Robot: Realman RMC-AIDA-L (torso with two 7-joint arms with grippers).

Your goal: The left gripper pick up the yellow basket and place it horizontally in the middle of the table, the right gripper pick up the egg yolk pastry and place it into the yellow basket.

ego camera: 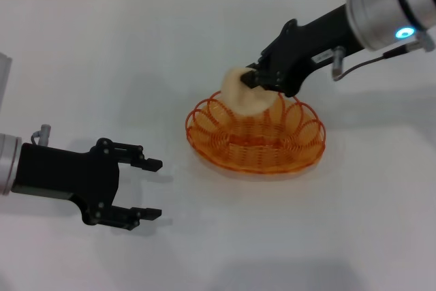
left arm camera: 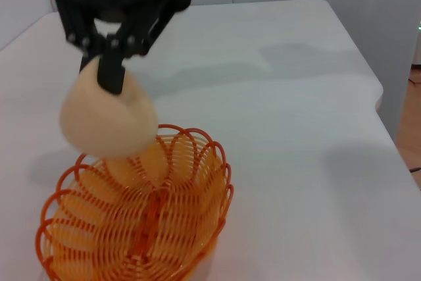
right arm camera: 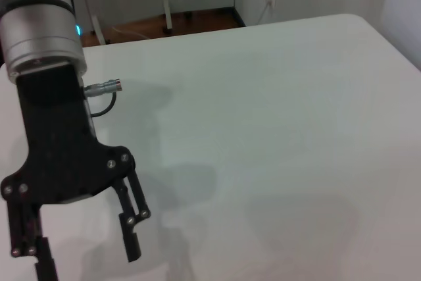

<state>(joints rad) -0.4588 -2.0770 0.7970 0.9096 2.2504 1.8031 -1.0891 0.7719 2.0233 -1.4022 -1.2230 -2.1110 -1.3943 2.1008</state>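
A plain white table (ego camera: 102, 52) fills the scene, with pale walls beyond its far edge. Near the middle sits the yellow basket (ego camera: 255, 142), an oval of orange-yellow wire loops lying flat with its long side across the robot's view.

The right gripper (ego camera: 253, 77) reaches in from the robot's right, its fingers clamped on the top of the egg yolk pastry (ego camera: 246, 95). The pastry hangs over the basket's far rim rather than over its centre, its lower side close to or just touching the wire loops; the left wrist view shows it poised above the far end of the basket.

The left gripper (ego camera: 151, 189) rests low over the table on the robot's left, well apart from the basket, its fingers spread wide and holding nothing.

The risk lies in the release. Let go from here, the round pastry could strike the scalloped rim and roll out onto the table instead of settling inside. A downward push against the rim might also tip or slide the light basket. The grip looks shallow, on the pastry's top only, so it may slip early, and a soft crust could dent.
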